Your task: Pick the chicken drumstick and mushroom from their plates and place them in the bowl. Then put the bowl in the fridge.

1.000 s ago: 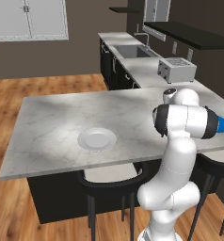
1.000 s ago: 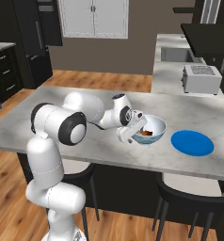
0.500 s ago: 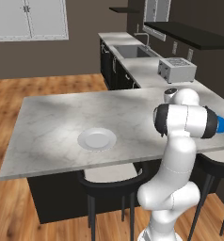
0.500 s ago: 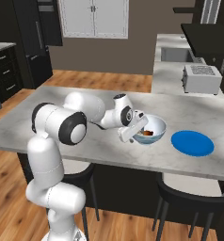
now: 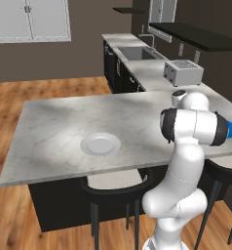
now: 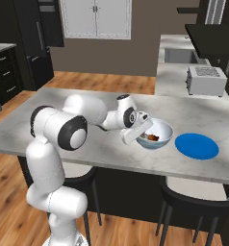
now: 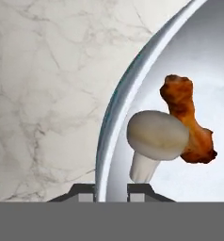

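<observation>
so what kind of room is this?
A rendered home kitchen, most likely: a marble-topped island with stools, a counter with a sink and a toaster, and white panelled cabinets.

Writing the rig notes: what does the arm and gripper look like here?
Glossy white arm of rounded segments with dark bands at the joints; white hand. The gripper has two small dark fingertips. No cables or markings visible.

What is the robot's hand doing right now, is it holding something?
Gripper: closed on the rim of the bowl, one fingertip on each side, with the mushroom and chicken drumstick inside.
</observation>
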